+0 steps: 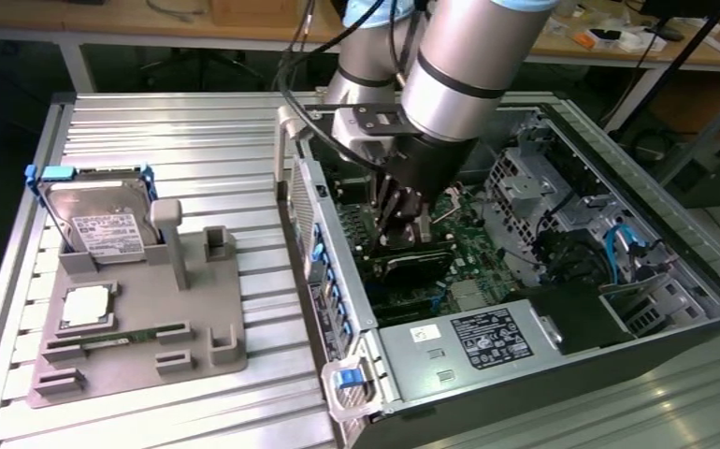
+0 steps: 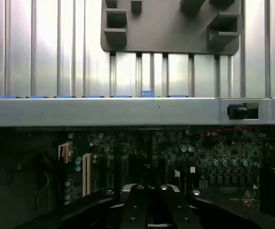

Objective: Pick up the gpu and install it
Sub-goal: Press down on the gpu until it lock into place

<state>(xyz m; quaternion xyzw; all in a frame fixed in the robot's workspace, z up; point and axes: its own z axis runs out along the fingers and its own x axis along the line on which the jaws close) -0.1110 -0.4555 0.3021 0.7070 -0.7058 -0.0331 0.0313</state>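
In the exterior view my arm reaches down into the open computer case (image 1: pixel 547 281), and my gripper (image 1: pixel 400 227) hangs just above the motherboard (image 1: pixel 479 245), fingers pressed together. The gpu (image 1: pixel 412 259) stands upright on its edge at the fingertips, its dark face turned sideways, seated among the slots near the case's left wall; I cannot tell whether my fingers touch it. On the exterior view's left, a grey fixture tray (image 1: pixel 148 318) on the slatted aluminium table (image 1: pixel 210 140) holds a hard drive (image 1: pixel 101 220) standing upright, a processor (image 1: pixel 86 305) lying flat and a memory stick (image 1: pixel 108 338). In the wrist view my closed gripper (image 2: pixel 151 200) points at the motherboard (image 2: pixel 204 157), with the case's metal wall (image 2: pixel 128 112) and the fixture tray (image 2: pixel 166 33) beyond.
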